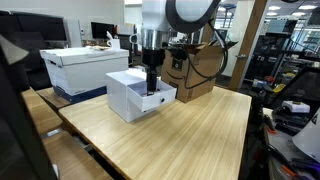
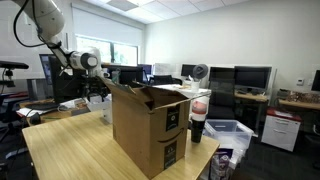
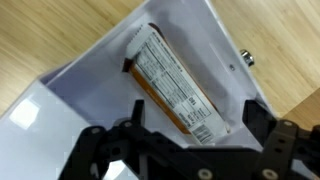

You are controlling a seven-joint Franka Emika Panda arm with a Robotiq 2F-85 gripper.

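A small white box [image 1: 128, 96] stands on the wooden table [image 1: 190, 135] with its drawer [image 3: 215, 40] pulled open. In the drawer lies a flat packet [image 3: 170, 75] with orange edges and a white printed label. My gripper [image 3: 197, 122] hangs straight above the drawer, open, with a finger on each side of the packet's near end. The fingers do not touch it. In an exterior view the gripper [image 1: 152, 84] reaches down into the drawer. In an exterior view the gripper [image 2: 101, 70] sits behind a cardboard box that hides part of the white box.
An open brown cardboard box [image 1: 196, 70] stands right behind the white box and shows large in an exterior view [image 2: 150, 125]. A white lidded storage box [image 1: 78, 66] sits on the neighbouring table. A dark cup [image 2: 197, 126] stands on the table, and a plastic bin [image 2: 232, 131] stands past the table edge.
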